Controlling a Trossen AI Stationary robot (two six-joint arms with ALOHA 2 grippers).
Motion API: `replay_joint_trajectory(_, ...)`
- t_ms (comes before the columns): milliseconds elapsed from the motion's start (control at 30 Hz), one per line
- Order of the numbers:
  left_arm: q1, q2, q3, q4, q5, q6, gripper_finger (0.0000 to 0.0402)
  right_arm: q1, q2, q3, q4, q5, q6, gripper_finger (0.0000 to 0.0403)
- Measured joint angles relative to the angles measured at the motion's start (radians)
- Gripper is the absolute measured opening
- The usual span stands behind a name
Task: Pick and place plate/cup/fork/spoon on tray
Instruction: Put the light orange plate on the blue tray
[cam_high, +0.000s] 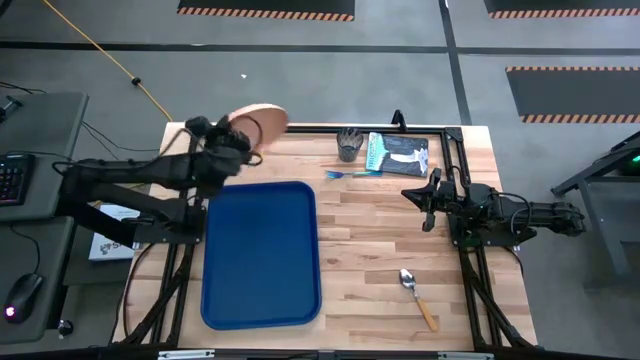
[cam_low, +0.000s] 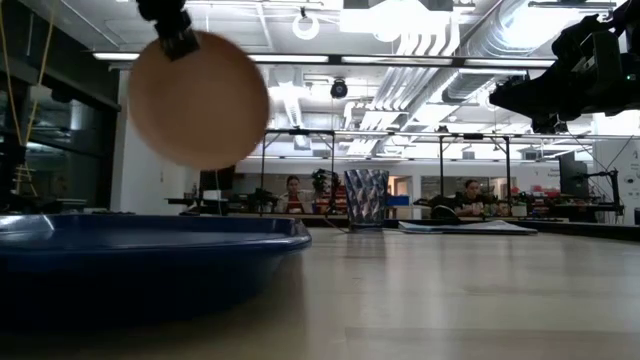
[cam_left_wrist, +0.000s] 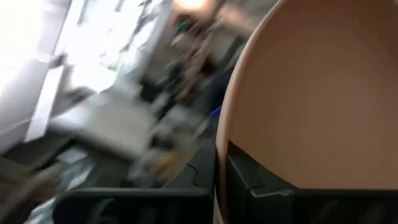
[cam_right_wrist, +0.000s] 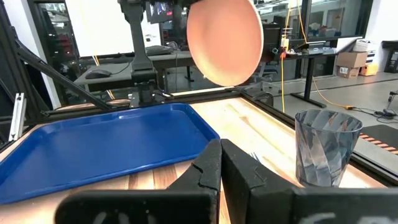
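Observation:
My left gripper (cam_high: 240, 140) is shut on the peach-orange plate (cam_high: 260, 124), held high above the table's far left corner, beyond the dark-blue tray (cam_high: 262, 255). The plate also shows in the low view (cam_low: 200, 98) and the right wrist view (cam_right_wrist: 225, 40). The tray lies flat on the table's left half. The grey cup (cam_high: 349, 143) stands upright at the far edge. The blue fork (cam_high: 350, 173) lies just near of the cup. The spoon (cam_high: 418, 296) lies at the near right. My right gripper (cam_high: 425, 205) is shut and empty over the table's right side. My left gripper pinches the plate's rim (cam_left_wrist: 221, 146) between its two fingers, one finger (cam_left_wrist: 252, 180) on the hollow face and one (cam_left_wrist: 196, 177) on the underside. The plate hangs on edge below the gripper (cam_low: 175, 35), lifted clear of the table and the tray.
A flat teal-and-black packet (cam_high: 400, 155) lies at the far edge, right of the cup. A black frame rail (cam_high: 330, 128) runs along the table's far edge. Bare wood shows between the tray and the spoon. People sit in the room far behind the table.

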Motion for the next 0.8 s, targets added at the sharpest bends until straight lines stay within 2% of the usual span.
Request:
replay_joint_trajectory(67, -0.011, -0.012, 0.034, 0.057, 0.126, 0.028, 0.0, 0.0, 0.0, 0.0, 0.0, 0.0, 0.0, 0.0)
replay_joint_trajectory(133, -0.028, -0.012, 0.079, 0.047, 0.2, 0.033, 0.0, 0.0, 0.0, 0.0, 0.0, 0.0, 0.0, 0.0)
replay_joint_trajectory(233, -0.058, -0.005, 0.161, -0.082, 0.289, -0.044, 0.0, 0.0, 0.0, 0.0, 0.0, 0.0, 0.0, 0.0)
replay_joint_trajectory(300, -0.074, 0.005, 0.218, -0.206, 0.392, -0.174, 0.0, 0.0, 0.0, 0.0, 0.0, 0.0, 0.0, 0.0)
replay_joint_trajectory(367, -0.077, 0.019, 0.273, -0.317, 0.552, -0.315, 0.0, 0.0, 0.0, 0.0, 0.0, 0.0, 0.0, 0.0)
replay_joint_trajectory(433, -0.071, 0.029, 0.312, -0.359, 0.718, -0.411, 0.0, 0.0, 0.0, 0.0, 0.0, 0.0, 0.0, 0.0)
replay_joint_trajectory(600, -0.061, 0.047, 0.366, -0.395, 1.057, -0.498, 0.0, 0.0, 0.0, 0.0, 0.0, 0.0, 0.0, 0.0)
replay_joint_trajectory(733, -0.066, 0.079, 0.4, -0.623, 1.331, -0.607, 0.0, 0.0, 0.0, 0.0, 0.0, 0.0, 0.0, 0.0)
replay_joint_trajectory(800, -0.078, 0.093, 0.388, -0.744, 1.415, -0.667, 0.0, 0.0, 0.0, 0.0, 0.0, 0.0, 0.0, 0.0)
